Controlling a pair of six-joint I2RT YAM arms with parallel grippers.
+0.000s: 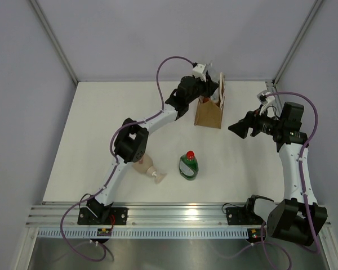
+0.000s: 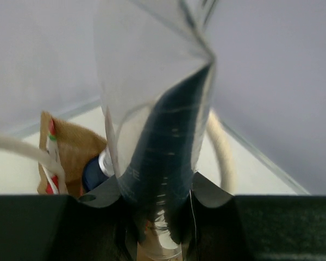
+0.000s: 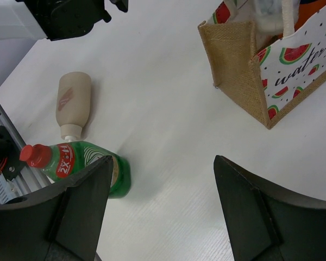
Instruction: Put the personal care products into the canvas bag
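1. Here, the left gripper (image 2: pixel 157 220) is clamped on the silver-white squeeze tube (image 2: pixel 152 125). It holds the tube above the mouth of the canvas bag (image 1: pixel 208 112), in the upper middle of the top view.
2. In the left wrist view the tube's long axis runs up the frame from the fingers, with its flat crimped end at the top.
3. A blue cap (image 2: pixel 92 173) shows inside the bag, at the lower left of that view.
4. The green bottle (image 1: pixel 188 169) stands upright in the middle of the top view. Its red cap (image 1: pixel 190 154) is on top.
5. The beige pump bottle (image 1: pixel 143 165) lies just left of it, not touching, with its pump end pointing to the lower right.
6. The right gripper (image 1: pixel 236 128) hangs at the right of the frame with its jaws wide and nothing between them.
7. The table (image 1: pixel 101 124) is plain white. Pale grey walls close it in at the back and sides, and an aluminium rail (image 1: pixel 174 216) runs along the bottom edge.
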